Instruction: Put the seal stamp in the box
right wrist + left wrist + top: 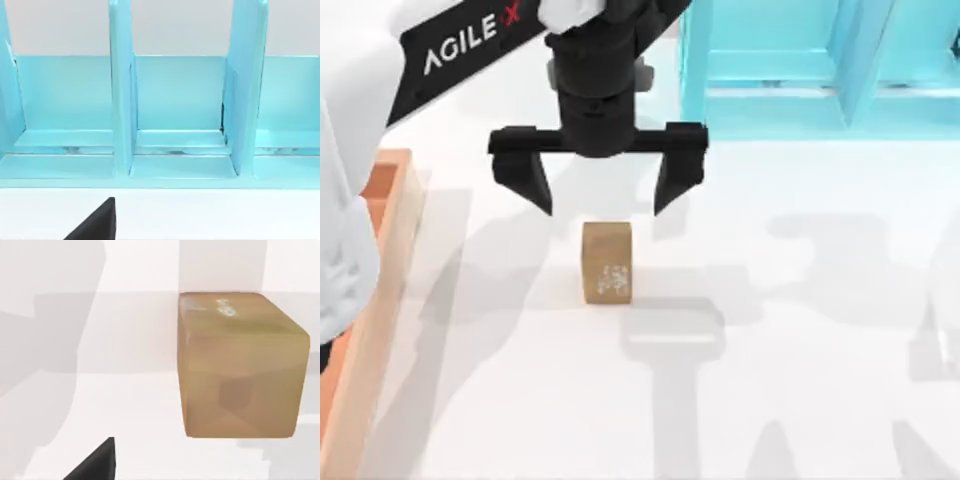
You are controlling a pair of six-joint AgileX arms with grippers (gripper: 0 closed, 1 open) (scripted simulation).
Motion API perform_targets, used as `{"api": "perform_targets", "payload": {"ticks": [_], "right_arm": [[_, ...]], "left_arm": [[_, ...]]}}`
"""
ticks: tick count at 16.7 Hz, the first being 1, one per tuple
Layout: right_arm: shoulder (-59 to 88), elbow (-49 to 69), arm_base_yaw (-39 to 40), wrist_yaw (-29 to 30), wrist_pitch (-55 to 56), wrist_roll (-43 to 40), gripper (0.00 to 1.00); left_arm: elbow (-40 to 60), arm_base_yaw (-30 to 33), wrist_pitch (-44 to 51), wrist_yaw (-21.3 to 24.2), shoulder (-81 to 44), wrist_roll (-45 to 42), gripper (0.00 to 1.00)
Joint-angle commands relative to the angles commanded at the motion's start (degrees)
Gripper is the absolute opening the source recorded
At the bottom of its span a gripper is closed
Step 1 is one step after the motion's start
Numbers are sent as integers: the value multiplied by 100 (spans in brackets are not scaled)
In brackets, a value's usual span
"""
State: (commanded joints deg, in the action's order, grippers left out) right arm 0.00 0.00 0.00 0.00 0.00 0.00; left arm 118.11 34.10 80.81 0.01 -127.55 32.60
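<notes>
1. Hovering over the middle of the white tabletop [800,400] in the top view, the left gripper [597,193] has its fingers [532,180] spread wide, holding nothing; the seal stamp [607,262] stands on the tabletop just beside the fingertips, untouched. The box [388,235] lies along the left edge, well apart from the stamp, and a turquoise shelf [790,60] stands at the back right.
2. In the left wrist view the stamp [242,365] looms close, its whitish pattern on the upper face, with one dark fingertip [97,462] apart from it.
3. In the right wrist view the right arm faces the shelf [175,110]; whether its fingers are released or clenched I cannot tell.
</notes>
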Motion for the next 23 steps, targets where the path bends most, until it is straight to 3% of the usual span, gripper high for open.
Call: {"api": "perform_targets", "payload": {"ticks": [9, 14, 23], "right_arm": [[0, 0, 0, 0, 0, 0, 100], [0, 0, 0, 0, 0, 0, 100], [0, 0, 0, 0, 0, 0, 100]], "left_arm": [[-1666, 7, -1919, 2, -234, -16, 100], [-1827, 6, -2087, 3, -258, -17, 100], [-1827, 6, -2087, 3, -258, -17, 32]]}}
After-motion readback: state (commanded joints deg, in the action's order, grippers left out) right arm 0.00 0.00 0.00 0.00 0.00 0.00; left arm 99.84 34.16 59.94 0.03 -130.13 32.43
